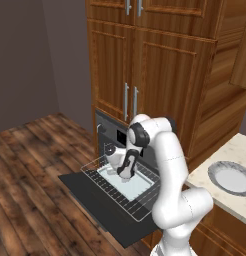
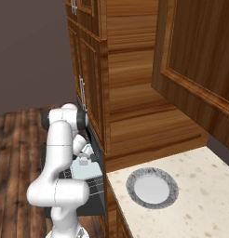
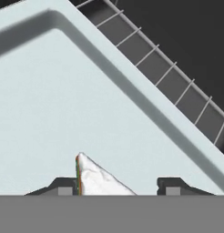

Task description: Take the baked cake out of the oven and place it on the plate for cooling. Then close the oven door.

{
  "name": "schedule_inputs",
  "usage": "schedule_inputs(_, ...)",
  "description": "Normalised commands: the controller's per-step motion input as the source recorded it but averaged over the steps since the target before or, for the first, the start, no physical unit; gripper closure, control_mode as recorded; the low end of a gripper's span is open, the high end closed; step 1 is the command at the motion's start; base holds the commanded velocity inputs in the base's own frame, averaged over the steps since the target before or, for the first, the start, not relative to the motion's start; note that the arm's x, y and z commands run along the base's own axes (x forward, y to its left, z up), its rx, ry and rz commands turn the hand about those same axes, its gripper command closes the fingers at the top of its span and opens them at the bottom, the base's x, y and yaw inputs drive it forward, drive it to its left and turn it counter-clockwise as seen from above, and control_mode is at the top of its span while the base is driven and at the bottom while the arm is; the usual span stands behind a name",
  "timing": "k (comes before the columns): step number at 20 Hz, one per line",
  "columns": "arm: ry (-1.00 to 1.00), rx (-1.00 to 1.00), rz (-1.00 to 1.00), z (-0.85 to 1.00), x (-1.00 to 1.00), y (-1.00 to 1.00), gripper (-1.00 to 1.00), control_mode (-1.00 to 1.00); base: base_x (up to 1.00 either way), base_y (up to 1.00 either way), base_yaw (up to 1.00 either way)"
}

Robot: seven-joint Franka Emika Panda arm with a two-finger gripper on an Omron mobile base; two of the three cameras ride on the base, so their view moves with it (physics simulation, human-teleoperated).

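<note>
The baked cake (image 3: 99,179) — a small white wedge — lies on the pale baking tray (image 3: 50,104), between the tips of the hand (image 3: 114,187); whether they grip it I cannot tell. Tray and wire rack (image 1: 145,207) rest over the lowered oven door (image 1: 90,197). The plate (image 2: 151,188) sits on the bench (image 2: 205,204), well apart.

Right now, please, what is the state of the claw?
Claw: the fingers stand on either side of the cake on the tray; a firm grip cannot be told.
</note>
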Motion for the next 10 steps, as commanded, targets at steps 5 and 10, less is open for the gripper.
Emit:
schedule_inputs(5,-0.01,0.01,0.00,0.00,-0.06,0.00,1.00,-1.00,0.00,0.00,0.00)
schedule_inputs(10,-0.08,0.00,0.00,0.25,-0.39,0.10,1.00,-1.00,0.00,0.00,0.00)
